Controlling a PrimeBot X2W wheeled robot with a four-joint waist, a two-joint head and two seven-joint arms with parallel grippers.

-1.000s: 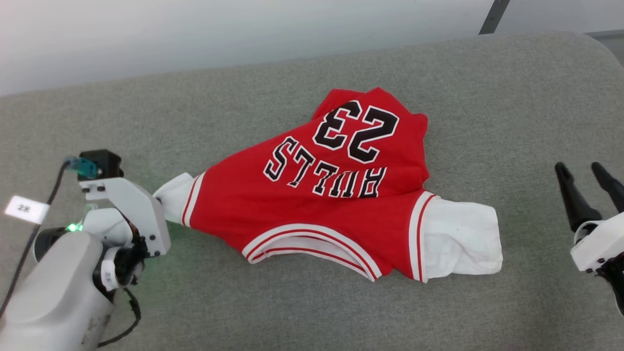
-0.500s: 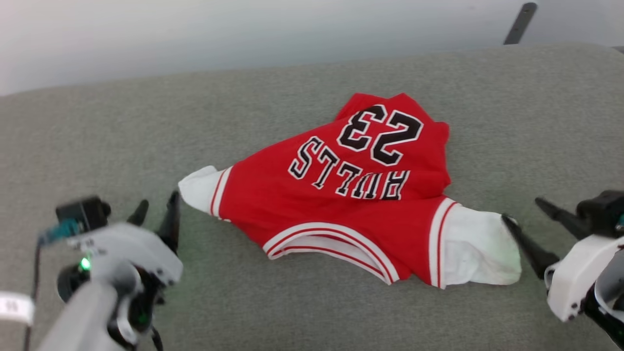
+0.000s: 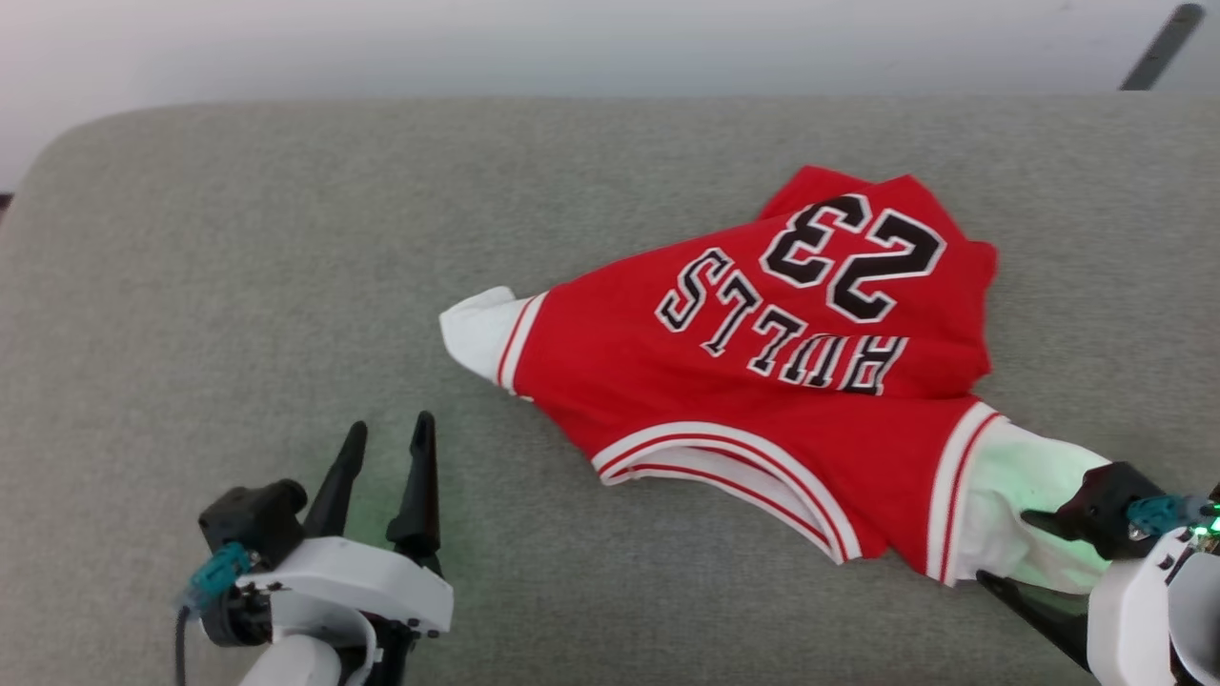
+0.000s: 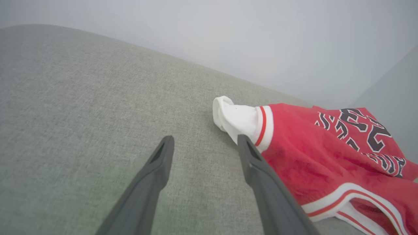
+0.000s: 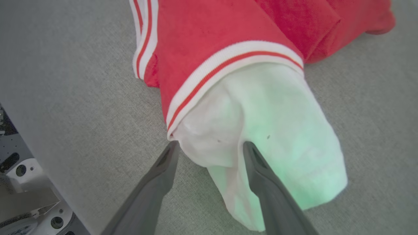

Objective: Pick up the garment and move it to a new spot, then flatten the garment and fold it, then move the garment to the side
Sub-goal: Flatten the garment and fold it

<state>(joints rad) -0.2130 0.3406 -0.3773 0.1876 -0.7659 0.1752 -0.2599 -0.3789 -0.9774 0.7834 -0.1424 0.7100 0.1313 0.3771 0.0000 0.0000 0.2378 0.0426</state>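
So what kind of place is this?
Maybe a living room, I can't be sure: a grey fabric cushion like a sofa seat, a pale wall behind, and a red jersey lying on it.

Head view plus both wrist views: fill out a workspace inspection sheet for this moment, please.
Surface: grey woven cushion, rounded corner at far left, no stains visible.
Job's things: red jersey lying crumpled, its lettering and 23 upside down to the head camera, white fabric sticking out at both ends.
Clutter: nothing seen.
Pincers: left pincer open, over bare cushion, apart from the jersey. Right pincer open, its fingers straddling a fold of the white sleeve at the jersey's right end, not closed on it.
Cables: dark cable at the left wrist; teal connector at the right wrist.
Surroundings: pale wall; dark slanted bar at top right.
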